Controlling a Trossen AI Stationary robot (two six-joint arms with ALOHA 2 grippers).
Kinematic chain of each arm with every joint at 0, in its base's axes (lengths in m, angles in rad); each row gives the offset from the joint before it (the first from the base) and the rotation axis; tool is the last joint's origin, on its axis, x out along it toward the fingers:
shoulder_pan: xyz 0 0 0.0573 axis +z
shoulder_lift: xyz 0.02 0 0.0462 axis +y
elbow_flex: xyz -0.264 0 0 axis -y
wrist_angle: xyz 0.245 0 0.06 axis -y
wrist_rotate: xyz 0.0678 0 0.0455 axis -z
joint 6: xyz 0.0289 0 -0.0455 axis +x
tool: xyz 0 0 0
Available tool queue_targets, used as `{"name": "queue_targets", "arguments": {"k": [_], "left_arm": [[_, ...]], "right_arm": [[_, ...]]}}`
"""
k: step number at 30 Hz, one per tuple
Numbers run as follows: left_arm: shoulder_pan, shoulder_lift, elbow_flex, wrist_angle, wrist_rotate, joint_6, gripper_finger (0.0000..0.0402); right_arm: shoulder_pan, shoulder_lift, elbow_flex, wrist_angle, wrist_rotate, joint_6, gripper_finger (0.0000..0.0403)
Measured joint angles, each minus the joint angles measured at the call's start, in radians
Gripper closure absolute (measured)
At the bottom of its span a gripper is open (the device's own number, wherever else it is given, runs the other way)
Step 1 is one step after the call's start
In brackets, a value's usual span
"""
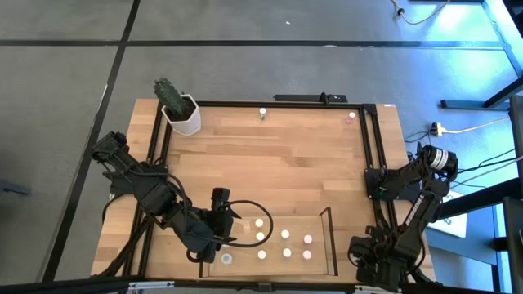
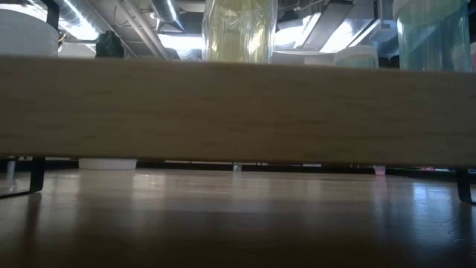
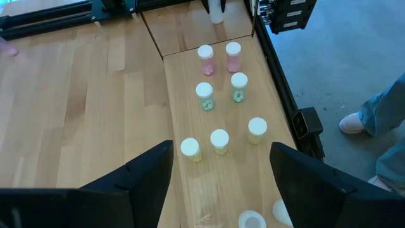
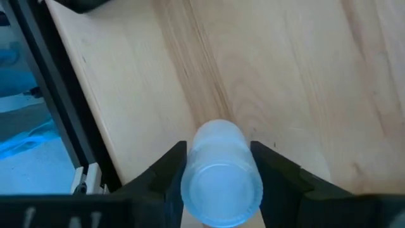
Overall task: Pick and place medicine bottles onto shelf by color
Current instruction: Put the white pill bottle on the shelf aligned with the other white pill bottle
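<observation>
The shelf (image 1: 327,214), a shallow tray with a wood floor, lies at the table's near edge and holds several tiny medicine bottles (image 1: 285,235) standing upright. In the left wrist view they show as pink (image 3: 206,59), green-filled (image 3: 204,96) and yellowish (image 3: 219,140) ones. My left gripper (image 3: 221,183) hovers open over the shelf's left end (image 1: 219,237). My right gripper (image 4: 218,152) is at the near right corner (image 1: 365,249), pointing steeply down, shut on a pale clear-grey bottle (image 4: 220,171). Two more bottles (image 1: 262,113) (image 1: 350,117) stand at the far edge. My right gripper pinches the pale bottle by its two opposite sides (image 4: 190,166), just below the cap, between its two fingers (image 4: 166,172). The fingers come from above, pointing down. The bottle stands upright, its cap (image 4: 221,190) toward the camera and its bottom on the wood.
A white pot with a cactus (image 1: 181,113) stands at the far left corner. A black metal frame (image 1: 369,147) runs around the tabletop, close beside my right gripper (image 4: 57,107). Bare wood lies between the shelf and the far edge. A person's leg and shoe (image 3: 364,120) show beyond the table.
</observation>
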Motion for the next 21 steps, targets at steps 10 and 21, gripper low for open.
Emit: {"name": "queue_targets", "arguments": {"k": [10,21], "left_arm": [[0.0,0.0,0.0,0.0,0.0,0.0,0.0146],[0.0,0.0,0.0,0.0,0.0,0.0,0.0146]], "right_arm": [[-0.014,0.0,0.0,-0.005,-0.01,0.014,0.0247],[-0.015,-0.086,0.04,-0.123,-0.011,0.118,0.0248]]}}
